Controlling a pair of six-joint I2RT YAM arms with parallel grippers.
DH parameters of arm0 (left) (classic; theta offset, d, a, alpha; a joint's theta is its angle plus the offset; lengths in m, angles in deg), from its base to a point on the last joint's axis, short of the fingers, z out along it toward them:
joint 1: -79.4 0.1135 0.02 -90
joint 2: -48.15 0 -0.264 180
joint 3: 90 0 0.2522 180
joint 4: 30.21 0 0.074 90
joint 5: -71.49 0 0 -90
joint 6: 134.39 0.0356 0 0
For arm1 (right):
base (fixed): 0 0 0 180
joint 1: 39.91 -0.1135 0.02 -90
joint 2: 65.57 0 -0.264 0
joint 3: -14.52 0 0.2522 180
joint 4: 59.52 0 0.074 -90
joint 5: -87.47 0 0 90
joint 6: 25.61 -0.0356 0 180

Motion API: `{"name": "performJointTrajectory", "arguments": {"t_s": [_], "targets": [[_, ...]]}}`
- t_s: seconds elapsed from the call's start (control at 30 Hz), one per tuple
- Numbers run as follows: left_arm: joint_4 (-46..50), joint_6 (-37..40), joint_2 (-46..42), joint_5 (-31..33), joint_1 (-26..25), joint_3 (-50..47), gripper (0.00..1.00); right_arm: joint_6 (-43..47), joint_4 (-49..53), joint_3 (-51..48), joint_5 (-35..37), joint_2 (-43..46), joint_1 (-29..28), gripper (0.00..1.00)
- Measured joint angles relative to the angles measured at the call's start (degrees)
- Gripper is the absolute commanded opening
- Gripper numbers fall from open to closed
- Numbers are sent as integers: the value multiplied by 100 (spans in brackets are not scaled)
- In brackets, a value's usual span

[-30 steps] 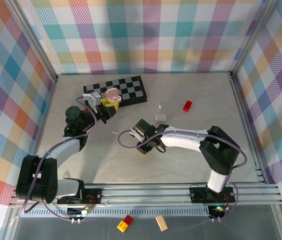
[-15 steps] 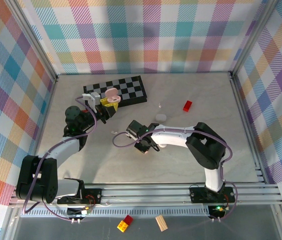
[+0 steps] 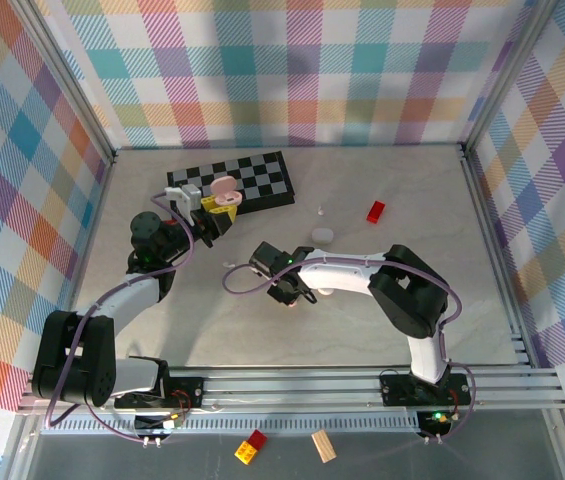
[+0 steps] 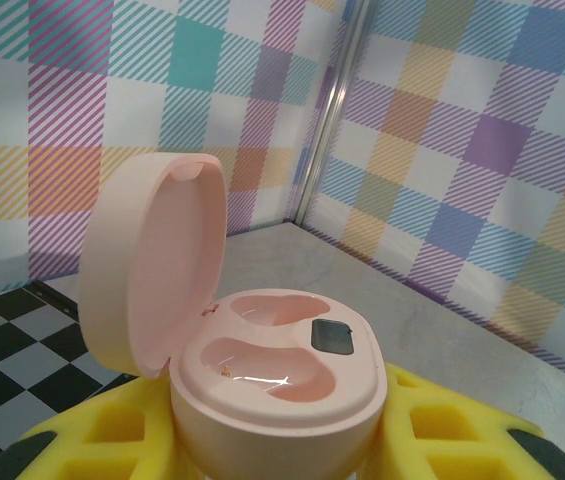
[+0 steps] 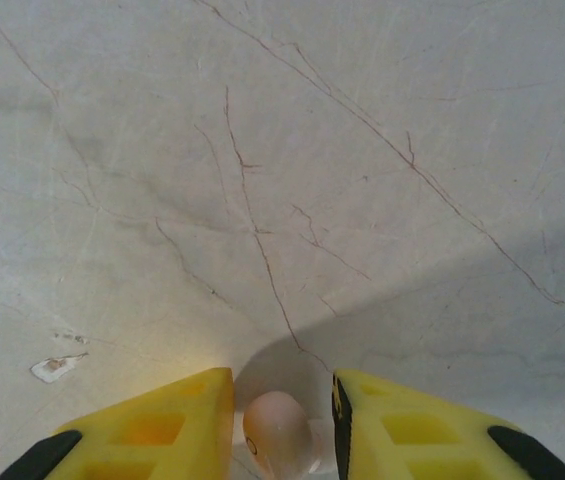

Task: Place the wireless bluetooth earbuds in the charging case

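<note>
As wrist view reveals, right claw [image 5: 282, 380] straddles earbud [image 5: 277, 435].

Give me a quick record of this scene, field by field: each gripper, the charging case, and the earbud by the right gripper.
left gripper: shut on the charging case, beside the checkered mat
charging case: pink, lid open, both sockets empty
right gripper: low over the table, jaws either side of an earbud, grip unclear
earbud: pale pink, lying on the table
red brick: on the table, right of the mat
</note>
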Motion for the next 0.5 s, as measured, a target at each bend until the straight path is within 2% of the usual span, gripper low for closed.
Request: {"name": "performJointTrajectory", "arguments": {"t_s": [0.1, 0.37, 0.5], "targets": [[0, 0, 0, 0, 0, 0, 34, -55, 42, 13, -7, -11, 11, 25], [-2, 4, 0, -4, 0, 0, 34, -321, 114, 31, -234, -4, 168, 24], [-20, 7, 22, -37, 0, 0, 34, -603, 129, 0, -592, 103, 498, 23]]}}
